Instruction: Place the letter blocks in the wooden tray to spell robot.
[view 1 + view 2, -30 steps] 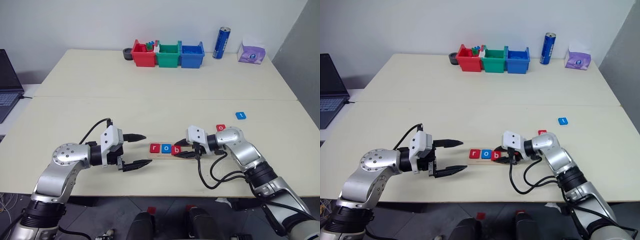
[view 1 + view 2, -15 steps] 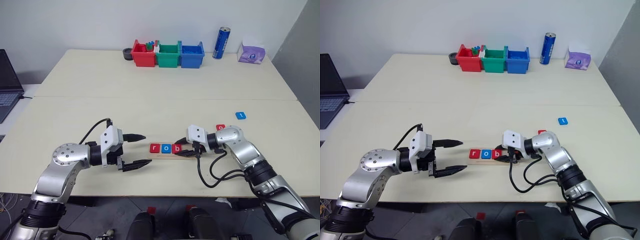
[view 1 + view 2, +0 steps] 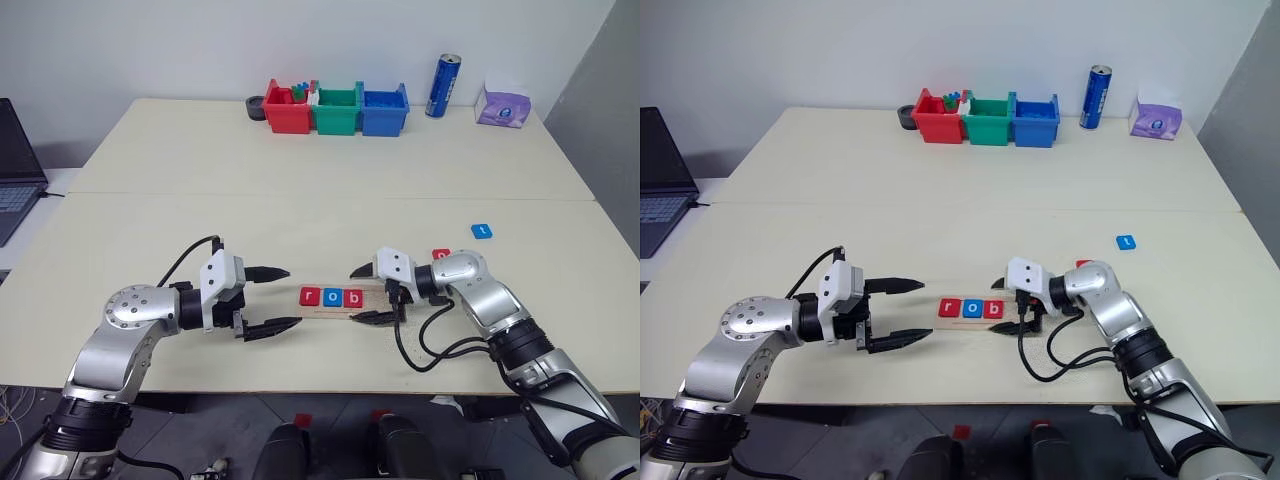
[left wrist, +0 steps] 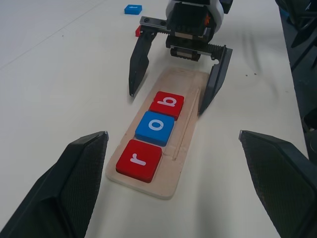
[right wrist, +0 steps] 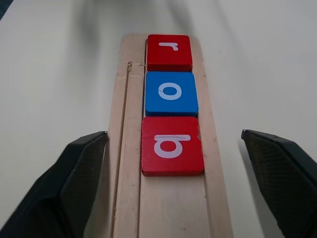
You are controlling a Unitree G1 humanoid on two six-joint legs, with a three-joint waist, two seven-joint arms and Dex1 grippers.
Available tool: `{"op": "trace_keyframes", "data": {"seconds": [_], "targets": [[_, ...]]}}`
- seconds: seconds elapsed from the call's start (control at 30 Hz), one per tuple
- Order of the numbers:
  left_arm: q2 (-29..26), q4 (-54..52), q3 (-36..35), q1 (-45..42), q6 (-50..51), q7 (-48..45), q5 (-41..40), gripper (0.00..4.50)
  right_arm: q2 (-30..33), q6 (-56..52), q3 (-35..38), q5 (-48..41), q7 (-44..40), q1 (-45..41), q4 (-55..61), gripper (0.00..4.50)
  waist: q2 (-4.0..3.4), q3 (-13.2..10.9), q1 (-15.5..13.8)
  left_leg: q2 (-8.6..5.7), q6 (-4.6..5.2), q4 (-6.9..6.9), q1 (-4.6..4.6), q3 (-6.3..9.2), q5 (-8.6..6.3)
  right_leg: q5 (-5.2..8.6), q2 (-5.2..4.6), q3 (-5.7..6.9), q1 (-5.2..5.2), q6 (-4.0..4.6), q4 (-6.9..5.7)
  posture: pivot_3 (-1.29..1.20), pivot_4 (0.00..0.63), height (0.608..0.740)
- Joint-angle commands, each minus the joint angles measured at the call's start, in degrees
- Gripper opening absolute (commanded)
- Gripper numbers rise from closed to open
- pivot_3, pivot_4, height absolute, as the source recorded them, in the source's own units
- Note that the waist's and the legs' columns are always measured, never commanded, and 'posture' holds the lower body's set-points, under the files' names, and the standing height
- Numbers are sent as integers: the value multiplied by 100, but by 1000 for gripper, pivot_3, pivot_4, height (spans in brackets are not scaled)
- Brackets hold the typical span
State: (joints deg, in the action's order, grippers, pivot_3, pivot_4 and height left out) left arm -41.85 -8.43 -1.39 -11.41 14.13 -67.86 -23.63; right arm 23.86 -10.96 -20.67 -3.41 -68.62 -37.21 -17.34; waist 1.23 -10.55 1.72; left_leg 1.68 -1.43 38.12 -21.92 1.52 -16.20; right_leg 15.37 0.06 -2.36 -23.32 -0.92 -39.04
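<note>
The wooden tray [image 4: 182,79] lies near the table's front edge. Three letter blocks sit in a row in it: red r [image 3: 309,296], blue o [image 3: 331,296] and red b [image 3: 352,297]. My right gripper [image 3: 355,296] is open, one finger on each side of the tray by the b block, touching nothing. To the left of the tray my left gripper [image 3: 294,297] hovers open and empty, pointing at the tray's end. A blue t block [image 3: 482,231] lies loose at the right. A red block [image 3: 441,255] lies partly hidden behind my right wrist.
Red [image 3: 287,108], green [image 3: 337,110] and blue [image 3: 384,110] bins stand at the far edge, with a blue can [image 3: 444,86] and a tissue pack [image 3: 503,105] to their right. A laptop [image 3: 15,165] sits off the table's left side.
My right gripper has opened and let go of the red b block, which now rests in the tray. The left arm has not moved.
</note>
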Motion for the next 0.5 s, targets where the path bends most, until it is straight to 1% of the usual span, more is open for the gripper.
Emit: {"op": "trace_keyframes", "data": {"seconds": [0.03, 0.17, 0.27, 0.33, 0.43, 0.5], "targets": [[0, -78, 36, -54, -112, -15, 9, 4500, 117, -712, 459, -477, -42, -154, 631, 4471, 0, 0, -1, 0, 0, 0, 0, 0, 0, 0, 0, 0, 0, 0, 0, 0, 150, 740], [65, -204, 59, -60, -53, 42, -39, 4500, 443, -1641, 933, -914, 95, -69, 1408, 4471, -1, -1, -13, -1, 0, 0, -2, 5, 0, 0, -2, 1, 0, 0, 1, 0, 150, 740], [434, -413, 164, -325, 222, 512, -109, 4500, 1008, -2377, 1690, -1189, 488, 293, 2159, 4471, -3, -2, -61, -3, 0, 1, -6, 8, 0, 0, -7, 3, 0, -1, 4, 0, 150, 740], [658, -505, 274, -466, 318, 754, -56, 4500, 1195, -2615, 2002, -1236, 829, 572, 2447, 4471, 2, 1, -106, -8, 0, 5, -13, 11, 0, 1, -11, 6, 1, -2, 6, 0, 150, 740], [1047, -474, 563, -719, 362, 1121, 155, 4500, 1302, -2742, 2289, -833, 1771, 1031, 2645, 4471, 3, 2, -111, -10, 0, 3, -10, 2, 0, 0, -10, 0, 3, -3, 5, 0, 150, 740], [1303, -311, 750, -874, 256, 1316, 336, 4500, 1086, -2999, 2510, -586, 2641, 1214, 2681, 4471, 2, 2, -80, -12, 0, 4, -9, -6, 0, 0, -6, -4, 2, -3, 2, 0, 150, 740]]}}
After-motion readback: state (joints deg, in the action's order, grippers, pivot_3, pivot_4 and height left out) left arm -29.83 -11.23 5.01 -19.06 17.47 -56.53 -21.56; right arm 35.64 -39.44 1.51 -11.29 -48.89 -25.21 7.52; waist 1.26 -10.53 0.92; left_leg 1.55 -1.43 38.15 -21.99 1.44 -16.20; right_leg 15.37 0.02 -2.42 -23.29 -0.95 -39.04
